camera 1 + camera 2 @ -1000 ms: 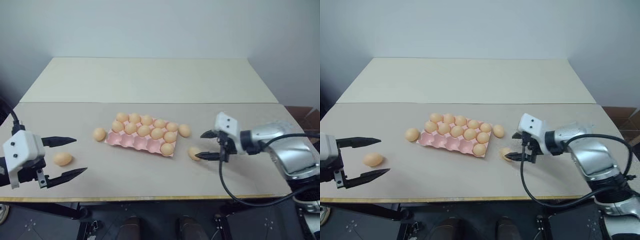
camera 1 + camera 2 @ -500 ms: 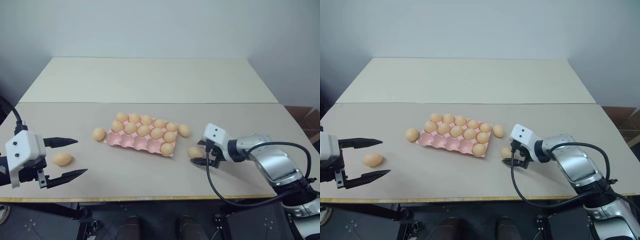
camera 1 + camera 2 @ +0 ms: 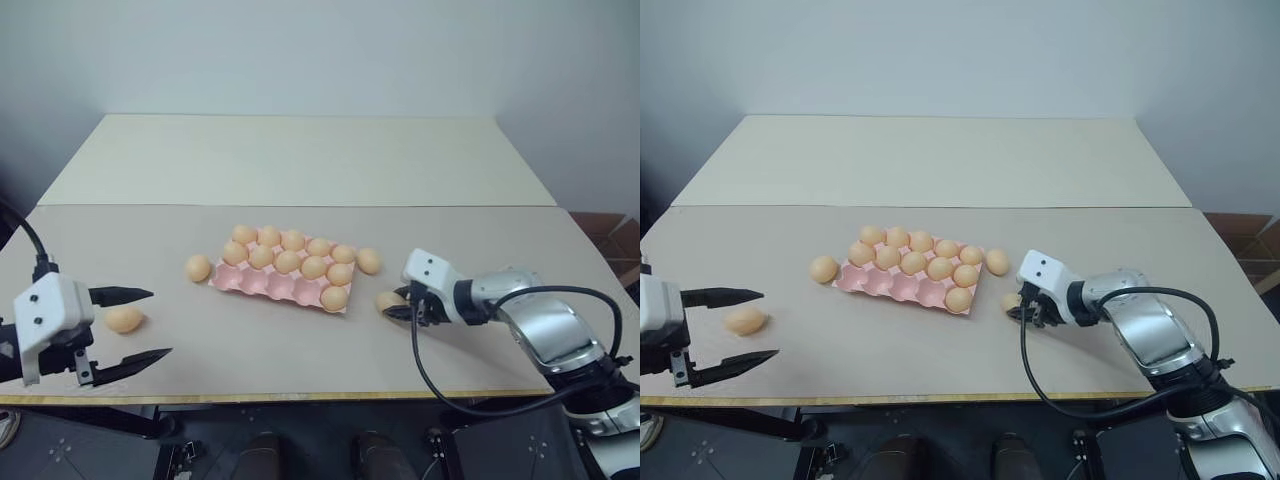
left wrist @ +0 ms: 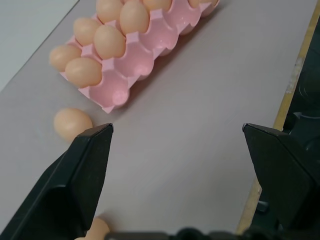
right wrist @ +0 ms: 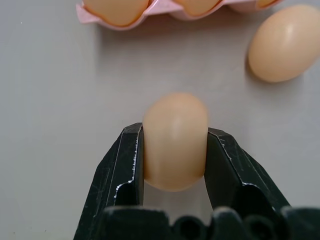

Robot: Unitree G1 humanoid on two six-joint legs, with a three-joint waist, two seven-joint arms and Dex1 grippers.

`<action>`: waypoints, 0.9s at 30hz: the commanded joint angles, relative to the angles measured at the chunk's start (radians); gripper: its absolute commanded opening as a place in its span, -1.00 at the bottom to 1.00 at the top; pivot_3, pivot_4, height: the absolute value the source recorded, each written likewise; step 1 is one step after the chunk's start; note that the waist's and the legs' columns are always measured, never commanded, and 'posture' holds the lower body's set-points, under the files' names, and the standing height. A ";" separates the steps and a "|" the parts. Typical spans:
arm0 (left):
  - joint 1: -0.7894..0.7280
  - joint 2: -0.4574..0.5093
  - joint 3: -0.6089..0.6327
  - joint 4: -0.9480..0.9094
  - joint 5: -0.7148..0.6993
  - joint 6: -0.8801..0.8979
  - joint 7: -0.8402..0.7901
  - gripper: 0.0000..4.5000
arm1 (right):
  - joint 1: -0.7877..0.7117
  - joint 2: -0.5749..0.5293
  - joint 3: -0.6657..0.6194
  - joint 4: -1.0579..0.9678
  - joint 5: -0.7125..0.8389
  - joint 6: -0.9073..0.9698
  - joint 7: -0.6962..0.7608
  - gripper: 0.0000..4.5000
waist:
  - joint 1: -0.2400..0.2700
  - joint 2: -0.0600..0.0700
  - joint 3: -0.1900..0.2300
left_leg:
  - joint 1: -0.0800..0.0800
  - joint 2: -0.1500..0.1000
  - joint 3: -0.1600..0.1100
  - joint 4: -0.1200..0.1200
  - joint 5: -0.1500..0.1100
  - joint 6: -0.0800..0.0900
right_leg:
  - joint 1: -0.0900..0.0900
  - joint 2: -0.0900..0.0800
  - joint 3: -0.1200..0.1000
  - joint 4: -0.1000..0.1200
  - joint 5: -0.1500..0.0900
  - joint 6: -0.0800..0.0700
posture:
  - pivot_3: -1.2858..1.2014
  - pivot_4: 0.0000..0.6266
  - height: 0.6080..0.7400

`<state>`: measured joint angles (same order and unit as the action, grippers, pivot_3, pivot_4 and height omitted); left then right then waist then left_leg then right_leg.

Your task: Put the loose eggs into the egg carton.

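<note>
The right gripper (image 5: 175, 150) has just closed on the loose egg (image 5: 175, 140) lying on the counter (image 3: 300, 350) right of the pink carton (image 3: 285, 285), so that egg looks ready to lift toward an empty near-row cup. Far left, the left gripper (image 3: 125, 325) stays wide around another egg (image 3: 124, 319).

Egg carton (image 3: 290, 280) mid-table (image 3: 300, 170) — loose eggs (image 3: 198, 268) left, right of it; one far left.

Egg carton (image 4: 150, 45): far end cut off by frame edge. Loose egg (image 4: 95, 231): half hidden behind left gripper's finger (image 4: 65, 185).
</note>
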<state>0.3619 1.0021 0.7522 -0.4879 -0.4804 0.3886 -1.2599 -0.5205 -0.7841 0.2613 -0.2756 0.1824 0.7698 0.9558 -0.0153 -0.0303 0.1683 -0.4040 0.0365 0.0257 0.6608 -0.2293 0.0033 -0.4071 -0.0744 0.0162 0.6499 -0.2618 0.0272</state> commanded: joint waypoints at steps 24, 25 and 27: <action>0.091 -0.049 0.068 -0.053 0.034 -0.027 0.017 1.00 | -0.167 0.415 0.160 0.018 -0.065 -0.109 -0.238 0.20 | -0.001 0.000 0.000 | -0.001 0.000 -0.001 0.000 0.000 0.000 | -0.002 -0.001 -0.001 0.002 0.000 -0.001 | 0.03 -0.52 1.00; 0.096 -0.051 0.072 -0.056 0.033 -0.026 0.017 1.00 | -0.165 0.413 0.165 0.021 -0.076 -0.120 -0.240 0.35 | -0.001 0.000 0.000 | -0.001 0.000 -0.001 0.000 0.000 0.000 | -0.002 -0.001 -0.001 0.003 0.000 -0.001 | 0.03 -0.52 1.00; 0.104 -0.053 0.078 -0.060 0.032 -0.025 0.017 1.00 | -0.158 0.409 0.167 0.021 -0.083 -0.131 -0.236 0.67 | -0.001 -0.001 0.000 | 0.000 0.000 -0.001 0.000 0.000 0.000 | -0.002 -0.001 0.000 0.003 0.000 -0.001 | 0.03 -0.52 1.00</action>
<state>0.4618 0.9523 0.7942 -0.5267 -0.4497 0.3719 -1.2461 -0.6831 -0.3721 0.4300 -0.2335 0.1096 0.6750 0.7194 -0.0166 -0.0308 0.1680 -0.4044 0.0363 0.0252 0.6607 -0.2293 0.0032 -0.4089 -0.0751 0.0158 0.6530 -0.2615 0.0267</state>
